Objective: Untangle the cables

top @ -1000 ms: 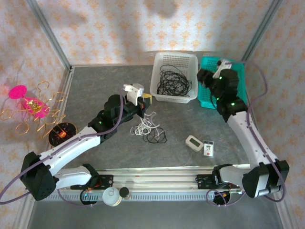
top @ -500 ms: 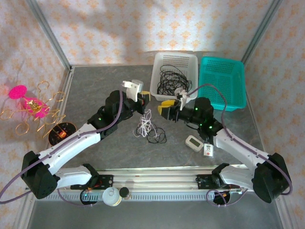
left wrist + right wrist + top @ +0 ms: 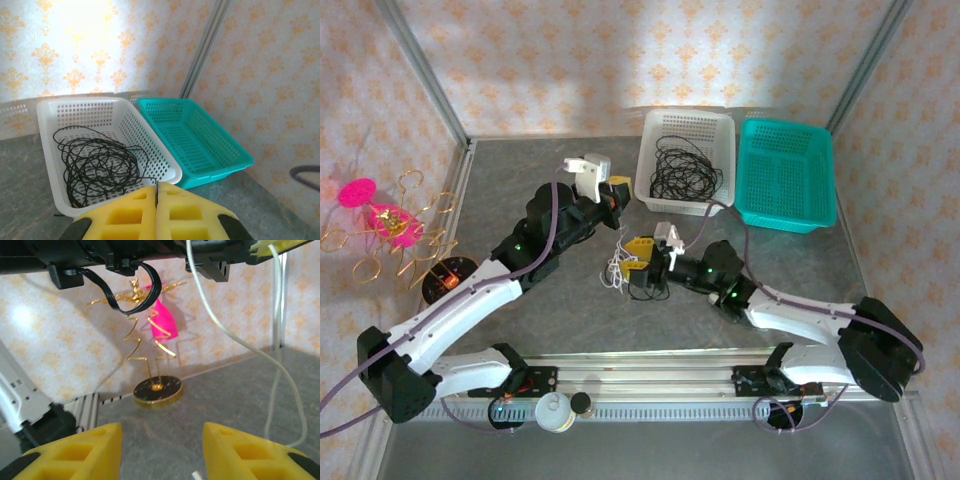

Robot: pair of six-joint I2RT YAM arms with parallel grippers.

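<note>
The left gripper is pinched shut on a white cable, which hangs below it into the tangled cables. Just beside that tangle, the right gripper stands half-spread, nothing between its jaws.

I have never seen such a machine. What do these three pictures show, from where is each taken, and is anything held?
Two robot arms are bolted to the near edge of a table; each ends in a yellow claw. One picture looks down from above and behind; the other two come from cameras on the wrists. On the table stand a white basket holding black cables and an empty teal basket; a gold wire ornament stands at the left. A tangle of white and black cables lies between the arms. The left claw is shut on a white cable rising from the tangle. The right claw is open beside it, holding nothing.
</note>
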